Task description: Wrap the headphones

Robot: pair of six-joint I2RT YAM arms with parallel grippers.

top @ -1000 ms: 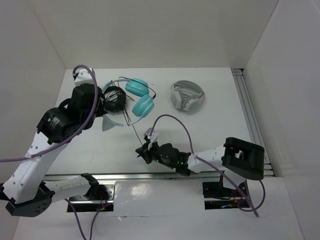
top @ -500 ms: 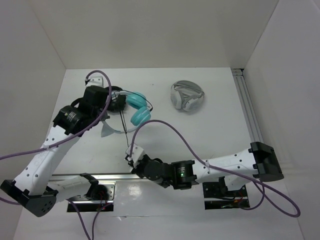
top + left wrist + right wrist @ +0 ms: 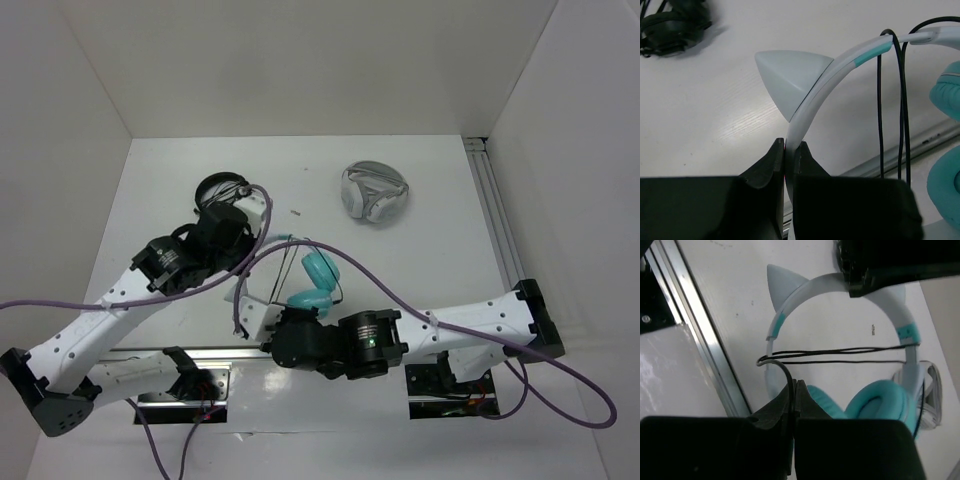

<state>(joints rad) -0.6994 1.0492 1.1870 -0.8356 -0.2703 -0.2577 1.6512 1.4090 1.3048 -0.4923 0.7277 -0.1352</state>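
As the left tool clamps the headphones, black cable spans them.

blocked: black headphones left, grey headphones right, teal headphones near | free: table mid-back

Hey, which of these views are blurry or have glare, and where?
Top external view: sharp, glare on the glossy rail by the arm bases. Left wrist view: headband crisp, black headphones in the corner softer. Right wrist view: right gripper's fingers dark and blurred up close.
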